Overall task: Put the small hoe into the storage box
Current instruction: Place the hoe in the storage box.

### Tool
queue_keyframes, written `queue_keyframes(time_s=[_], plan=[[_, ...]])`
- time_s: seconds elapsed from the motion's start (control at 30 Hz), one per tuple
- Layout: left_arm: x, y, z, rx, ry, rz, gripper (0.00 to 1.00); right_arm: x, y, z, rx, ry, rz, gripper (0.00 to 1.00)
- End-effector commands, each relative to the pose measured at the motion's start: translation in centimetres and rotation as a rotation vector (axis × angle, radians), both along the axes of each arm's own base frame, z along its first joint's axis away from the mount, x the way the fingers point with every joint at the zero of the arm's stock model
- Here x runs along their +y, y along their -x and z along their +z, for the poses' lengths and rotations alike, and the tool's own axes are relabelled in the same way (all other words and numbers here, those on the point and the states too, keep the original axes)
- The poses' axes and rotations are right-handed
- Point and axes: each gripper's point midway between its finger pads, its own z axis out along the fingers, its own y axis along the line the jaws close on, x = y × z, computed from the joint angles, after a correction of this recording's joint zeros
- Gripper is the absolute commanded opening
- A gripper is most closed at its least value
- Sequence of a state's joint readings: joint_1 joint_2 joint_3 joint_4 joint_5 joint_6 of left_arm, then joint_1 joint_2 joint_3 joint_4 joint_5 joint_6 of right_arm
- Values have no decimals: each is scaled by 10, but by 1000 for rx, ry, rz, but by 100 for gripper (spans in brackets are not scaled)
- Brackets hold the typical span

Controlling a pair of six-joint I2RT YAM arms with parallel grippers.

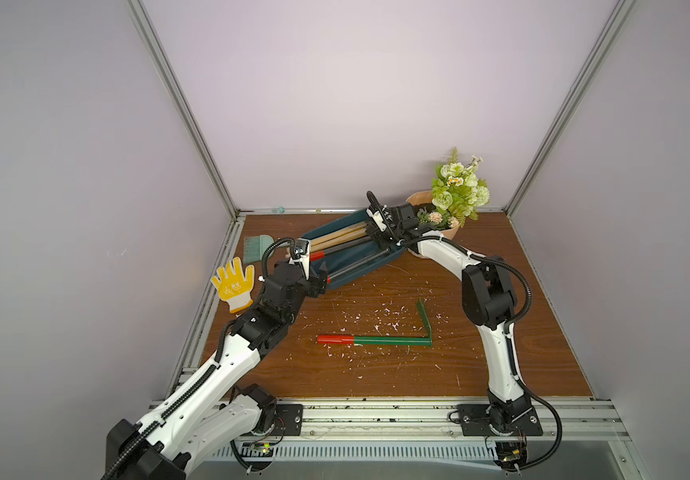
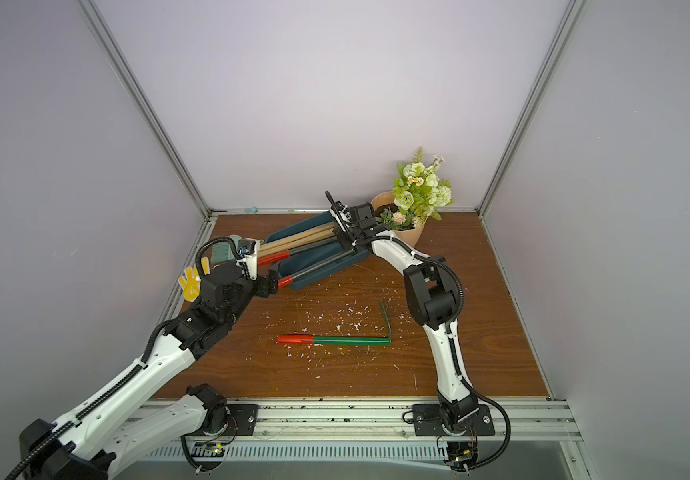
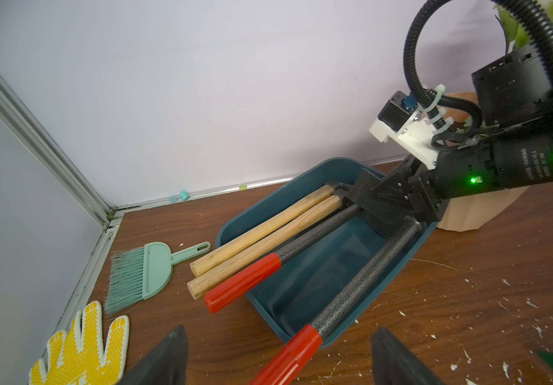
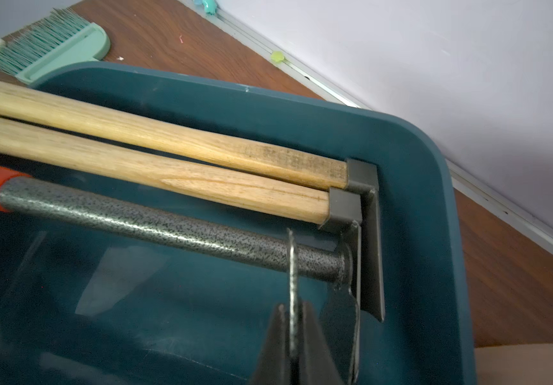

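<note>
In both top views the left arm (image 1: 197, 390) lies nearest, reaching from seven o'clock toward the storage box (image 1: 368, 272), which sits askew at twelve o'clock on the table (image 1: 542, 353). The small hoe (image 1: 355, 268), as I take the speckled grey tool to be, runs along the box's six o'clock wall, its red grip (image 2: 285, 281) overhanging the eight o'clock end. A green tool (image 1: 376, 340) lies loose mid-table.

In the left wrist view the left gripper (image 3: 278, 333) gapes wide, a finger either side of that grip and apart from it.

In the right wrist view the right gripper (image 4: 293, 308) is clamped on the hoe's thin blade (image 4: 293, 266), low inside the box beside the other tools (image 4: 168, 173).

So the placing looks nearly done; what is left, I judge, is letting go and drawing both arms clear
</note>
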State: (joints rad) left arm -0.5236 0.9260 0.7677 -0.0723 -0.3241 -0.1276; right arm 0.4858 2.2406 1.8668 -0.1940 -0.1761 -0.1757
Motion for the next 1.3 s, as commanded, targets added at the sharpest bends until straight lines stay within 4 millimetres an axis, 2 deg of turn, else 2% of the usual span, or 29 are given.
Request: queue_keyframes(time_s=[0.0, 0.27, 0.43, 0.8, 0.83, 0.93, 1.07, 1.27], plan=[[5, -3, 4, 2, 15, 34, 87, -4, -13, 31, -83, -56, -14, 0], [8, -3, 2, 9, 10, 50, 87, -11, -27, 10, -57, -70, -17, 0], [7, -6, -2, 21, 1, 50, 87, -10, -27, -4, -43, -77, -7, 0], [6, -7, -3, 30, -9, 53, 87, -14, -31, -14, -26, -91, -12, 0], [7, -7, -3, 30, -9, 53, 87, -14, -32, -12, -29, -91, -13, 1], [7, -7, -2, 28, -10, 52, 87, -14, -29, -8, -28, -89, -8, 12], [6, -7, -2, 25, -7, 50, 87, -14, -25, 7, -46, -95, 6, 23], [5, -7, -3, 25, -2, 43, 87, -16, -13, 46, -99, -110, 28, 29]])
